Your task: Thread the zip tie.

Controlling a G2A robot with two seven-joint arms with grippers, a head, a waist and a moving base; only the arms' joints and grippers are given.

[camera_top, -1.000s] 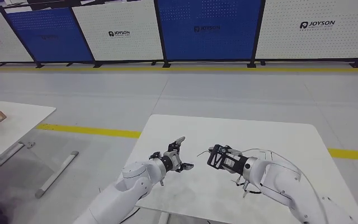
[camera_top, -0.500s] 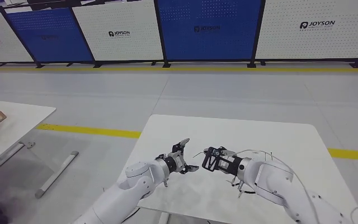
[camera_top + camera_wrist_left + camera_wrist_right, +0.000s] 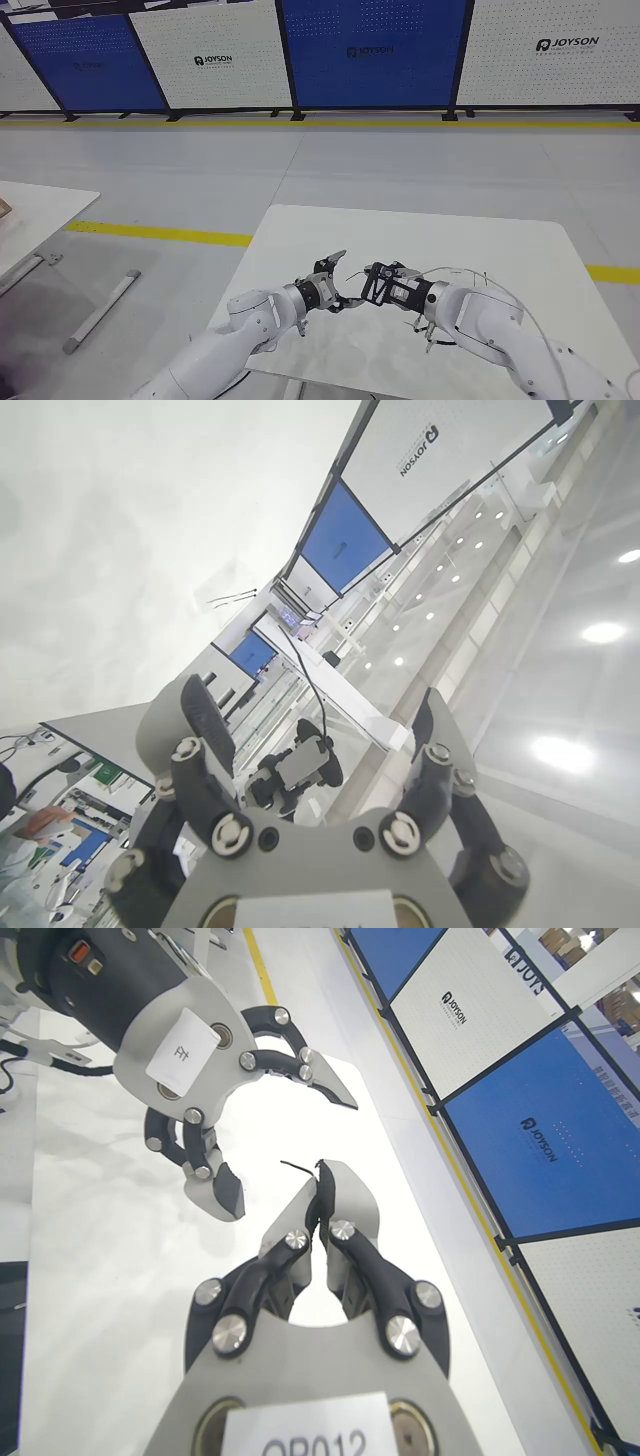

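Above the white table (image 3: 480,240) my two grippers face each other, tips close together. My right gripper (image 3: 318,1180) is shut on a thin black zip tie (image 3: 296,1167); only a short curved end sticks out past its fingertips. My left gripper (image 3: 292,1155) is open, one finger on either side of that free end without touching it. From above, the left gripper (image 3: 344,280) sits just left of the right gripper (image 3: 368,284), with the zip tie (image 3: 355,274) as a faint line between them. In the left wrist view the left gripper (image 3: 320,720) frames the right gripper (image 3: 295,772).
A few thin dark strands lie on the table farther off (image 3: 232,599). Blue and white pegboard panels (image 3: 370,50) stand behind a yellow floor line. A second white table (image 3: 40,215) is at far left. A cable (image 3: 470,275) trails along the right arm.
My left gripper has moved right toward the right gripper, closing the gap until its open fingers flank the zip tie's end. The right gripper shifted slightly left, still shut.
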